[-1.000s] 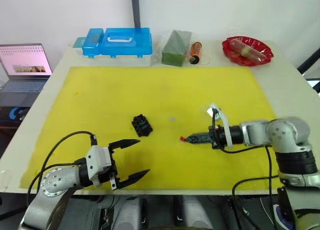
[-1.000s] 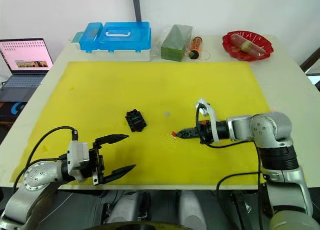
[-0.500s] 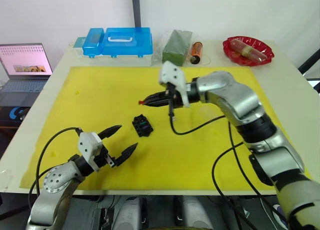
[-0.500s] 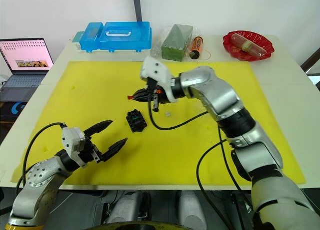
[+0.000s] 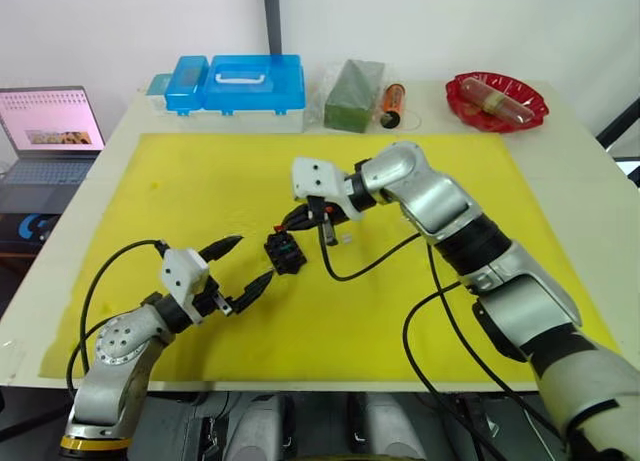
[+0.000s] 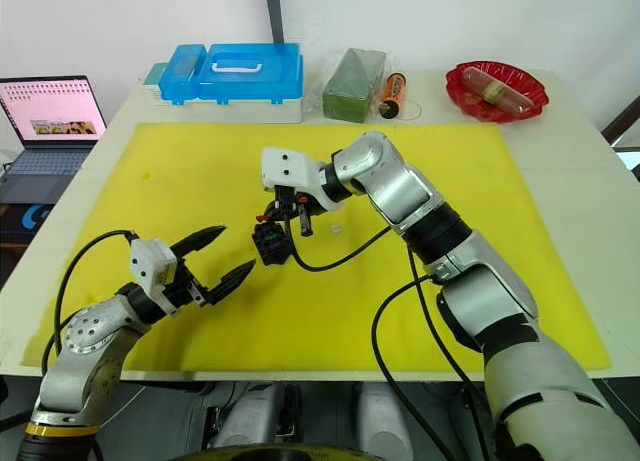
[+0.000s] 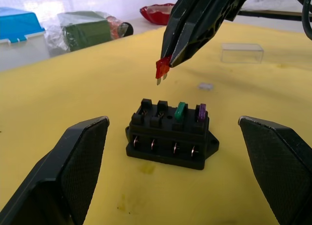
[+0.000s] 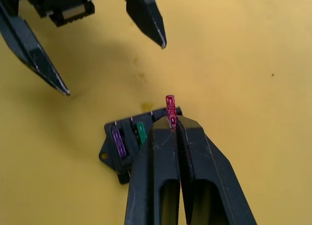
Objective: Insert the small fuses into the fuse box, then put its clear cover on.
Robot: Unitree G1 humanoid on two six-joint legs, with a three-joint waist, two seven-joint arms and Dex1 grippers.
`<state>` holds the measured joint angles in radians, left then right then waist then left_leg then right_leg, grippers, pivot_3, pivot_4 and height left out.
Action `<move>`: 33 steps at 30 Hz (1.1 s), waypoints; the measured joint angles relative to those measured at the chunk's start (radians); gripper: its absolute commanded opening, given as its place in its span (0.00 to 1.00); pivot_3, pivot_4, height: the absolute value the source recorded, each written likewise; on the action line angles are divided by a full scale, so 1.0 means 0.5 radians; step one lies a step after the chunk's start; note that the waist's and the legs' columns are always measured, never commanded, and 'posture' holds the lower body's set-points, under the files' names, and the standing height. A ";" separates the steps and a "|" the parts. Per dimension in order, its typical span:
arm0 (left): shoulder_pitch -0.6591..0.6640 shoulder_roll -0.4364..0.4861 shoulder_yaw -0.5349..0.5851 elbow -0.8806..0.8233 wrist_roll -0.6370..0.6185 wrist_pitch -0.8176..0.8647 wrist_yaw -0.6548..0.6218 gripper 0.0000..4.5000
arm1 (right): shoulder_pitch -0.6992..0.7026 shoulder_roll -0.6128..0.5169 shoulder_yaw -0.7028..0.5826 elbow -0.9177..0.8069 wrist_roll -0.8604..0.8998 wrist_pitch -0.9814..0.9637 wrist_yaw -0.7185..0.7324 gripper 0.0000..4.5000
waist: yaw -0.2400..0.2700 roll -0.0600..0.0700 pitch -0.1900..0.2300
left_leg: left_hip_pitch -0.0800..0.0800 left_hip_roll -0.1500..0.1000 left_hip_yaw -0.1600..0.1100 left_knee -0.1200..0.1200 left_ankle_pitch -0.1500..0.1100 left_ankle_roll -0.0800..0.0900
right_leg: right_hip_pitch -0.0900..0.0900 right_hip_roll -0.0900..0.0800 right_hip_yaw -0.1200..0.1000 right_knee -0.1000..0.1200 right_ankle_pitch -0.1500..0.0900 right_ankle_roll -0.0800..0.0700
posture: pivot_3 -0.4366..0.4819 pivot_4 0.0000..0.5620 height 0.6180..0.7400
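Black fuse box [image 7: 171,136] holds green fuse [image 7: 180,111] and purple fuse [image 7: 201,111]; red fuse [image 7: 162,68]; yellow mat [image 5: 420,181].

Silver jointed arms, black cables, 2 black-fingered hands [image 5: 240,265]

Right gripper [image 6: 268,219] hovers just above fuse box [image 6: 271,241]; left gripper [image 6: 226,258] spread beside it.

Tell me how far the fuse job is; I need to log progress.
Done: green fuse and purple fuse sit in the fuse box. In hand: right gripper holds a red fuse above the two empty slots. Left: a pale fuse and the clear cover lie on the mat.
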<state>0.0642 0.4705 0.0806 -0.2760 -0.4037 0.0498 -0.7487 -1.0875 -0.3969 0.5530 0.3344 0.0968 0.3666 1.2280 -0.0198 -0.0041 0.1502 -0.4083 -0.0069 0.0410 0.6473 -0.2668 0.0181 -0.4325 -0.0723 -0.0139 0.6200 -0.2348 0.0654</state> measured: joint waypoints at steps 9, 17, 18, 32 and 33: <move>-0.145 -0.007 -0.039 0.079 0.069 0.002 0.023 1.00 | -0.062 0.117 0.001 0.252 -0.149 -0.192 0.119 0.00 | -0.005 0.000 0.000 | 0.000 0.000 0.001 -0.001 0.000 0.000 | -0.002 0.000 0.000 0.001 0.003 0.005 | 0.48 0.27 1.00; -0.137 -0.044 -0.040 0.076 0.078 0.008 0.050 1.00 | -0.105 0.189 -0.010 0.442 -0.225 -0.324 0.171 0.00 | -0.004 0.000 0.000 | 0.000 0.000 0.001 -0.001 0.000 -0.001 | -0.003 0.000 0.000 0.003 0.003 0.005 | 0.48 0.27 1.00; -0.136 -0.044 -0.040 0.076 0.079 0.008 0.053 1.00 | -0.107 0.194 -0.014 0.454 -0.229 -0.334 0.174 0.00 | -0.005 0.000 0.000 | 0.000 0.000 0.001 -0.001 0.000 -0.001 | -0.003 0.000 0.000 0.003 0.003 0.004 | 0.48 0.27 1.00; -0.038 -0.038 -0.054 0.024 0.087 0.009 0.045 1.00 | -0.119 0.264 -0.038 0.564 -0.289 -0.418 0.208 0.00 | -0.009 0.000 0.000 | 0.000 0.000 0.001 -0.001 0.001 -0.003 | -0.006 -0.001 0.000 0.009 0.001 0.001 | 0.48 0.27 1.00; -0.038 -0.038 -0.054 0.019 0.087 0.009 0.045 1.00 | -0.119 0.269 -0.038 0.565 -0.292 -0.421 0.209 0.00 | -0.009 0.000 0.000 | 0.000 0.000 0.001 -0.001 0.001 -0.003 | -0.006 -0.001 0.000 0.009 0.001 0.001 | 0.48 0.27 1.00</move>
<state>0.0453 0.4516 0.0534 -0.2668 -0.3600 0.0543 -0.7262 -1.1472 -0.2626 0.5341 0.6170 -0.0491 0.1559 1.3325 -0.0242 -0.0040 0.1503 -0.4084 -0.0070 0.0414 0.6466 -0.2663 0.0168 -0.4354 -0.0727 -0.0139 0.6246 -0.2344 0.0660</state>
